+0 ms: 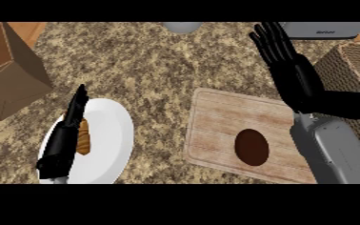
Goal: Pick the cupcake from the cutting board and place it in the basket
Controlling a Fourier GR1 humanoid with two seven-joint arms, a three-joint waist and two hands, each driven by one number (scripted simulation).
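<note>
Resting untouched on the cutting board, the cupcake awaits pickup; right hand fingers straight, empty; basket unfilled.

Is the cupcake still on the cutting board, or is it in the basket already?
On the board. The cupcake sits on the cutting board, untouched; the right hand is open above it, beside the basket.
</note>
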